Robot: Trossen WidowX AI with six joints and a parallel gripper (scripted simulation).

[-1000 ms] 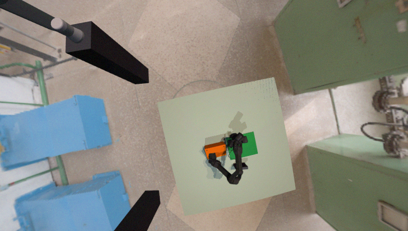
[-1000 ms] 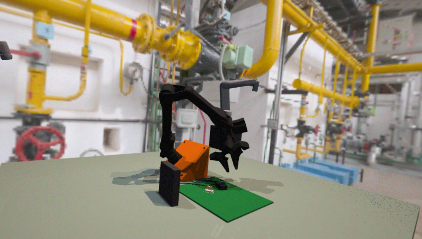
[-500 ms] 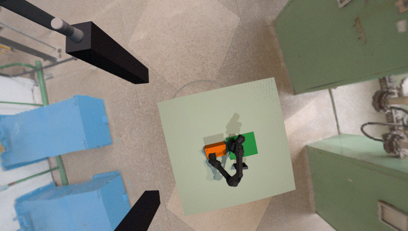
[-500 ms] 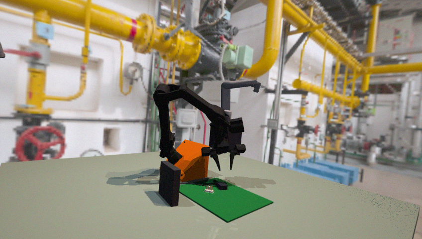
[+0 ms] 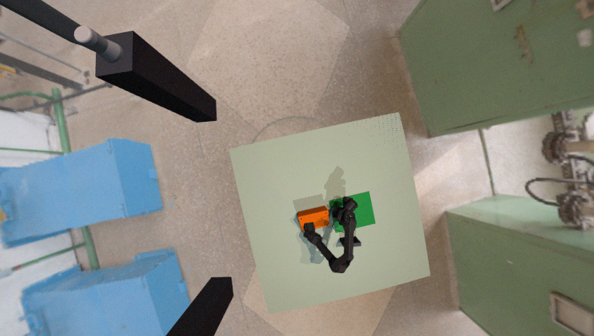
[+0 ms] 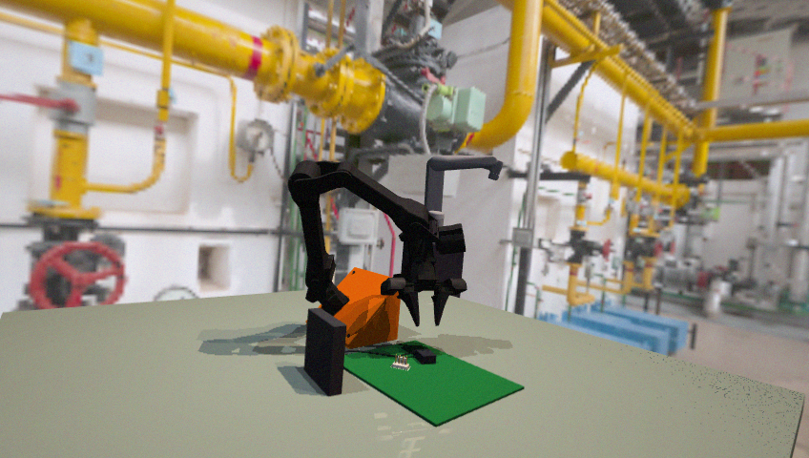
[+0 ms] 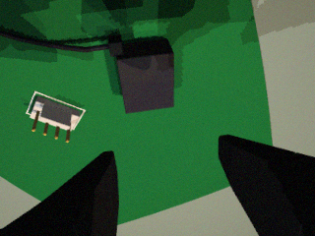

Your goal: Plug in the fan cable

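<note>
Currently we have the gripper (image 6: 429, 310) hovering above the green board (image 6: 454, 385), fingers pointing down, spread about halfway, nothing between them. In the wrist view the two fingertips frame the lower edge, and the dark plug (image 7: 146, 79) lies flat on the board above that gap, clear of both tips. Its cable (image 7: 55, 43) trails off left toward the dark upright block. The four-pin header (image 7: 54, 113) sits on the board just left of the plug, apart from it, pins bare. From the exterior view, we see the plug (image 6: 424, 355) just beside the header (image 6: 401, 363), below the gripper.
</note>
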